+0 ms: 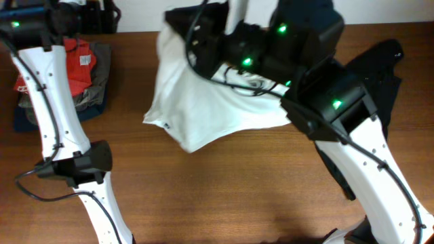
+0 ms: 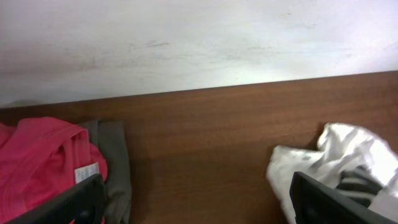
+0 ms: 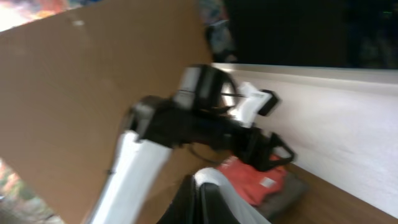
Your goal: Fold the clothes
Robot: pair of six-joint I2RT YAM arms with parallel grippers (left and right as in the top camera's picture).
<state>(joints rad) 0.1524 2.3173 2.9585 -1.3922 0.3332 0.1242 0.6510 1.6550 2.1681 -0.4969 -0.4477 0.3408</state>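
The white T-shirt (image 1: 203, 108) hangs bunched over the middle back of the table, its top pulled up and its lower part draped on the wood. My right gripper (image 1: 182, 32) is shut on its upper edge; in the right wrist view the closed fingers (image 3: 200, 200) pinch white cloth (image 3: 219, 188). A black garment (image 1: 383, 71) lies at the right, partly under the right arm. My left gripper (image 1: 81, 20) hovers at the back left above the stack, wide open (image 2: 199, 208) and holding nothing. In the left wrist view the shirt (image 2: 339, 158) is at the right.
A red garment (image 1: 78, 61) tops a stack of grey and navy folded clothes (image 1: 98, 91) at the back left; the red one (image 2: 43, 162) also shows in the left wrist view. A white wall (image 2: 199, 43) borders the table's far edge.
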